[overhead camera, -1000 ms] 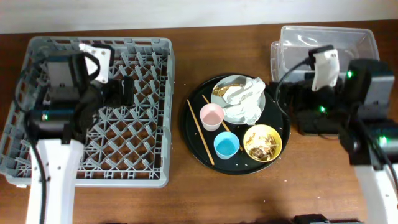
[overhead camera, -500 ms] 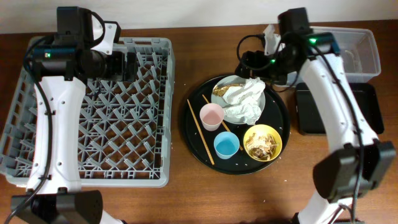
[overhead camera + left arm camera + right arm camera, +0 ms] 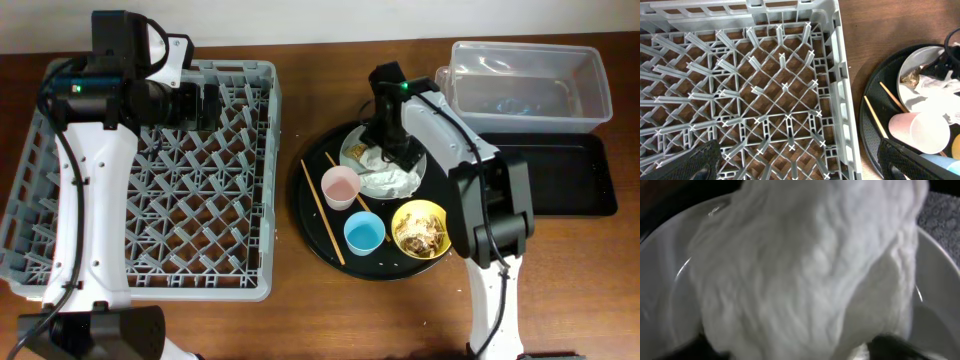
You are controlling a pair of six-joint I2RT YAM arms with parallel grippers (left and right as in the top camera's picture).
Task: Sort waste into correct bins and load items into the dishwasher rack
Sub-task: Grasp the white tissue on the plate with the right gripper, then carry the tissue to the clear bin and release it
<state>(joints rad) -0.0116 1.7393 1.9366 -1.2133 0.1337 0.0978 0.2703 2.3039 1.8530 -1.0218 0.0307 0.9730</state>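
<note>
Right hand (image 3: pixel 398 157) against tissue (image 3: pixel 805 280), within plate (image 3: pixel 662 295)

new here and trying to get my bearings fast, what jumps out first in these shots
The big grey dishwasher rack fills the left side, no dishes visible in it. In the middle sits a cluttered round black tray, where the right gripper is down at the crumpled white tissue on the pale grey plate. That tissue fills the right wrist view.
</note>
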